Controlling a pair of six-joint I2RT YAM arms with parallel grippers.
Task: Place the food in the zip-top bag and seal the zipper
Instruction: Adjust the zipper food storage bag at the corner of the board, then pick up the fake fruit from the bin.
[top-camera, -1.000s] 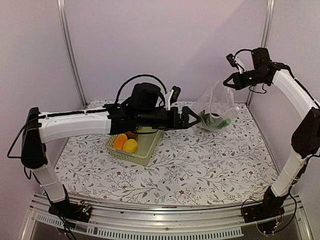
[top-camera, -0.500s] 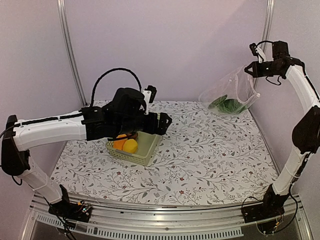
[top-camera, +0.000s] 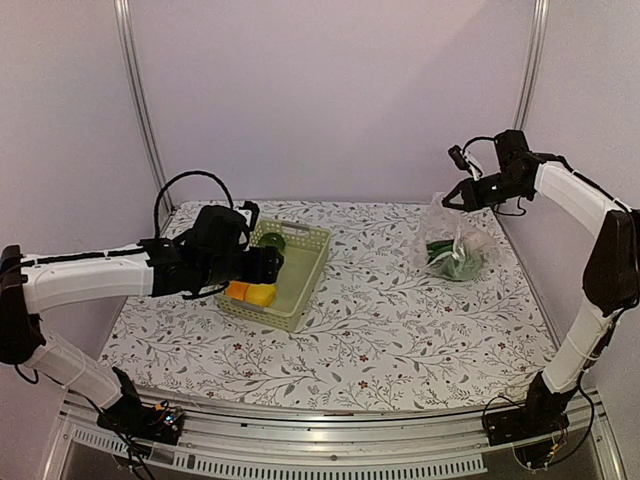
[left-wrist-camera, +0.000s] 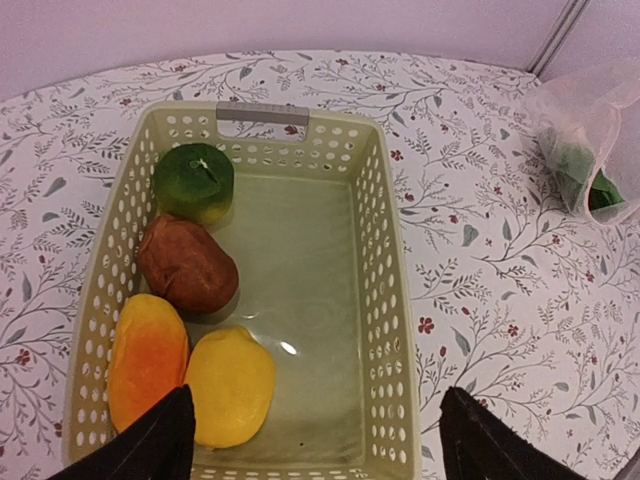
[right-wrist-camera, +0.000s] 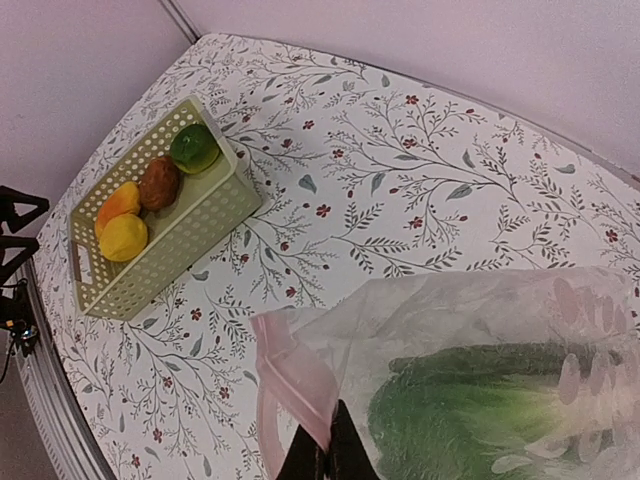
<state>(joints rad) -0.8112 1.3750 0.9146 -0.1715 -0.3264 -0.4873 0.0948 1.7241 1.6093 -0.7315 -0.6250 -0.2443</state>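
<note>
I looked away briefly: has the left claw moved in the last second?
Yes. The left claw drew back leftward, from beside the zip-top bag to above the basket, which stayed put.

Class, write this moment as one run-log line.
left jaws: open above basket | right jaws: shut on zip-top bag at zipper | in bag: bok choy | in basket: four food pieces

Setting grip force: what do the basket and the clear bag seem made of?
The basket: probably rigid moulded plastic, pale green, slightly glossy; even rows of holes, a highlight on its floor. The zip-top bag: likely thin clear plastic film, crinkled and shiny; the bok choy shows through it.
</note>
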